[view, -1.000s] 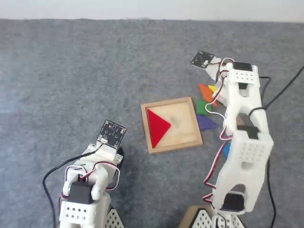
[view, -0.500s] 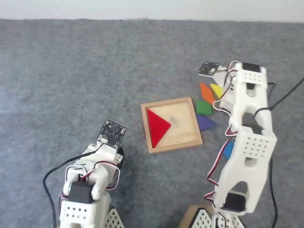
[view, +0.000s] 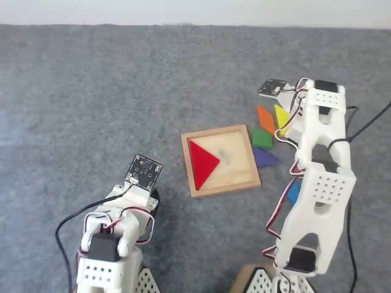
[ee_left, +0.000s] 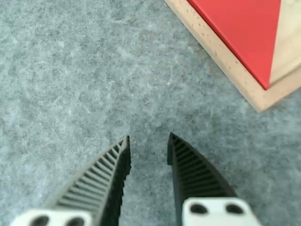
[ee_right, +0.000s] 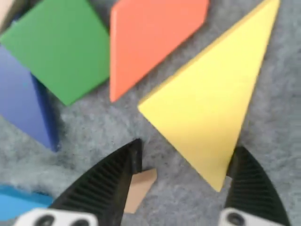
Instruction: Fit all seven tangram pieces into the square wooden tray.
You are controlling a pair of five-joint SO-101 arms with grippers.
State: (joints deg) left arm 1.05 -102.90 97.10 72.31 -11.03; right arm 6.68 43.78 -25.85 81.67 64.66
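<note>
Out at two o'clock from the tray (view: 225, 187), the right gripper (ee_right: 186, 147) — the farther one — is hanging wide open over the yellow triangle (ee_right: 211, 108), a corner lying between its fingers (ee_right: 108, 179).

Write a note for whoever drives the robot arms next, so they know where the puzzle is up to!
Left gripper: open, empty, above the carpet near the tray.
Right gripper: open, astride a corner of the yellow triangle.
Done: red triangle lies in the tray.
To do: yellow triangle, orange piece, green square, purple piece and the rest, all on the carpet beside the tray.
</note>
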